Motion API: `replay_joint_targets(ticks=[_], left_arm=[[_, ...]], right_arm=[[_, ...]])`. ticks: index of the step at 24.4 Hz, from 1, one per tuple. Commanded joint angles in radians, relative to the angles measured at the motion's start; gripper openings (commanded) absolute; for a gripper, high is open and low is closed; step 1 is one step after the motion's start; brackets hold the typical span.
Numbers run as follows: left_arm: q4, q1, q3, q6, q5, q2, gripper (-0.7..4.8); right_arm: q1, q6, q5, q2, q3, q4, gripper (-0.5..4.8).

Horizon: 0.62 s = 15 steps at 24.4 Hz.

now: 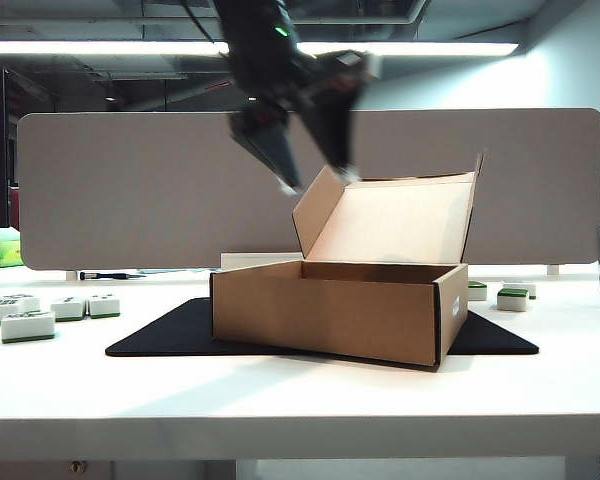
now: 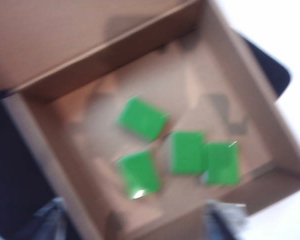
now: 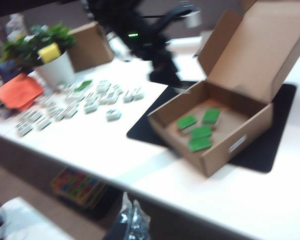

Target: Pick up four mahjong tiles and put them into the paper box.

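Note:
Several green-topped mahjong tiles [image 2: 187,151] lie loose on the floor of the brown paper box [image 2: 35,130], apart from one another or just touching. The right wrist view shows them there too, the tiles [image 3: 200,132] inside the box [image 3: 230,145]. The box [image 1: 330,315] stands on the mat with its lid flap raised. My left gripper [image 1: 318,182] hovers blurred above the box's back left, open and empty; its fingers [image 2: 55,220] frame the box from above. My right gripper [image 3: 130,215] is shut and empty, off the table's front edge, far from the box.
A black mat [image 1: 170,335] lies under the box. Loose white-faced tiles lie at the left [image 1: 28,322] and behind the box at the right [image 1: 512,298]. A grey partition [image 1: 130,190] backs the table. A potted plant [image 3: 55,70] and a small carton [image 3: 90,45] stand far left.

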Motion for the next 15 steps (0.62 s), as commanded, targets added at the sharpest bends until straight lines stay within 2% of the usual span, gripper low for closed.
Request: replay_joint_targets(ticks=[1, 4, 6, 7, 9, 11, 15], left_arm=[[-0.075, 0.087, 0.004, 0.040, -0.036, -0.105, 2.21], [-0.103, 0.166, 0.003, 0.039, -0.035, -0.179, 1.75], [-0.124, 0.242, -0.001, 0.035, -0.034, -0.251, 1.65], [-0.120, 0.294, -0.029, 0.036, -0.033, -0.314, 1.05], [-0.094, 0.367, -0.121, 0.039, -0.031, -0.426, 0.50], [-0.054, 0.413, -0.204, 0.039, -0.031, -0.505, 0.48], [0.100, 0.523, -0.484, 0.040, -0.031, -0.739, 0.45]], right_arm=[[0.000, -0.003, 0.013, -0.011, -0.079, 0.155, -0.01], [0.000, -0.003, 0.013, -0.011, -0.146, 0.239, -0.01], [0.000, -0.003, 0.013, -0.010, -0.214, 0.333, -0.01], [0.000, -0.003, 0.019, -0.010, -0.255, 0.395, -0.01], [0.000, -0.002, 0.040, -0.010, -0.316, 0.479, -0.01], [0.000, -0.002, 0.069, -0.010, -0.360, 0.539, -0.01], [0.000, -0.003, 0.073, -0.010, -0.491, 0.689, -0.01]])
